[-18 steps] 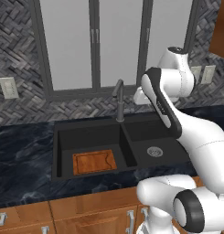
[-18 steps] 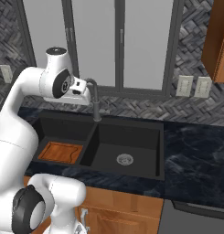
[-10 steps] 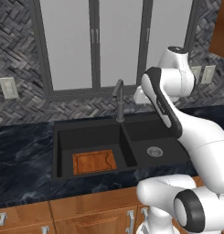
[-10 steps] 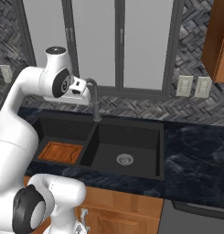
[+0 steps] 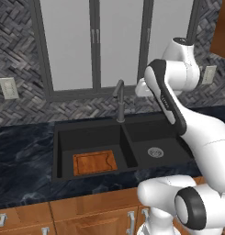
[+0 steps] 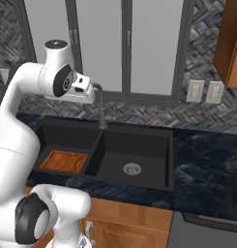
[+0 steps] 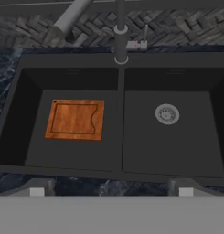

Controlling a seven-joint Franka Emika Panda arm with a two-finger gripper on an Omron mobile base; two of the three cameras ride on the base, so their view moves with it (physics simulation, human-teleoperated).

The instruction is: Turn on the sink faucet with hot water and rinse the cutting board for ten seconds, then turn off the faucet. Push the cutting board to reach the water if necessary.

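Cutting board (image 7: 75, 119) lies flat on floor of left basin of sink (image 5: 127, 137), dry. Round drain (image 7: 167, 114) sits in right basin. Sink faucet (image 5: 119, 98) stands upright behind centre divider. Gripper (image 7: 111, 187) hovers high above sink, fingers (image 7: 36, 188) spread wide apart, holding nothing.

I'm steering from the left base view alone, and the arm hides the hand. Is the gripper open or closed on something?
Observer: In the hand view the gripper is open, its fingertips wide apart with nothing between them.
Operator: Where is the faucet's lever?
Observer: The lever sticks out of the sink faucet post on the side toward the drain basin.
Operator: Is the board jammed against a wall?
Observer: No. From above, the cutting board lies flat with bare basin floor on every side.
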